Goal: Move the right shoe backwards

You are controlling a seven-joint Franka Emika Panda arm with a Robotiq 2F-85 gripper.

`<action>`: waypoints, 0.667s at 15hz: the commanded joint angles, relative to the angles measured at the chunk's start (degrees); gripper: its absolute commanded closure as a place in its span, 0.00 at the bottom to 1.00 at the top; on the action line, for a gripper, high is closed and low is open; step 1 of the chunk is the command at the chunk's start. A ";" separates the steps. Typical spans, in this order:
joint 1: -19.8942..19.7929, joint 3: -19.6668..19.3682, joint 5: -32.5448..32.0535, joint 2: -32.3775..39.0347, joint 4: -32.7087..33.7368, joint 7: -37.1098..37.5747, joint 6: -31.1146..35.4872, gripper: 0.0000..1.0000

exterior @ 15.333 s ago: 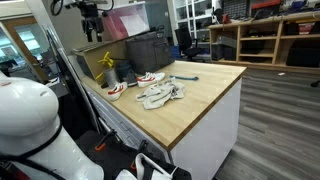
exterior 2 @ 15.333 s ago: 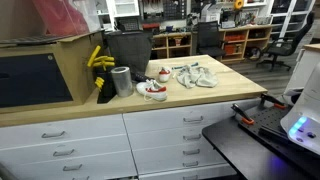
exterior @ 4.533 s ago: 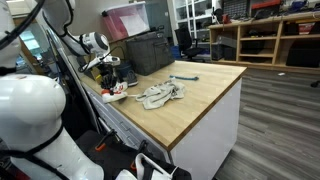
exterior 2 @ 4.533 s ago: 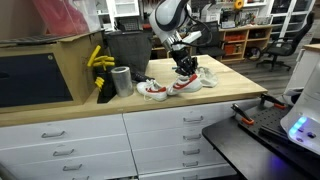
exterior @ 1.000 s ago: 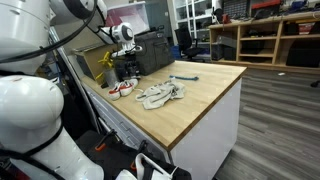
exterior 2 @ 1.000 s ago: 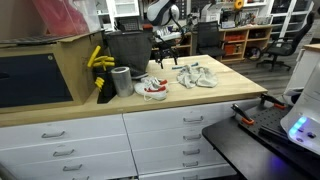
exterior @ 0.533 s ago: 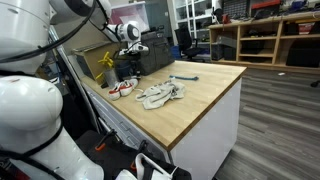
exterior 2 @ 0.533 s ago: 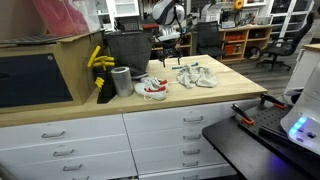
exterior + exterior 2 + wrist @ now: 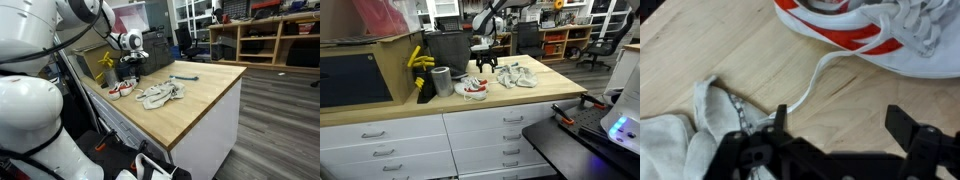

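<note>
Two white shoes with red stripes lie side by side near the counter's edge in both exterior views (image 9: 120, 89) (image 9: 472, 88). In the wrist view one shoe (image 9: 875, 35) fills the top right, its white lace trailing over the wood. My gripper (image 9: 845, 125) is open and empty, its jaws wide apart over bare wood just beside that shoe. It hangs above the counter behind the shoes in both exterior views (image 9: 130, 66) (image 9: 485, 60).
A crumpled grey-white cloth (image 9: 160, 95) (image 9: 517, 76) (image 9: 680, 140) lies beside the shoes. A metal cup (image 9: 442, 80), a yellow object (image 9: 417, 60) and a black crate (image 9: 150, 50) stand at the back. A blue tool (image 9: 185, 78) lies farther along the counter.
Earlier the gripper carried one shoe; both shoes now rest together on the counter. Over the last second the open gripper has come down slightly near them.
</note>
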 commanded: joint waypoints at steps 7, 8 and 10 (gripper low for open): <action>1.45 0.66 1.74 4.41 -0.12 15.11 5.79 0.00; 1.49 0.86 1.72 4.44 -0.25 15.57 5.75 0.00; 1.39 1.16 1.52 4.51 -0.62 15.67 5.43 0.26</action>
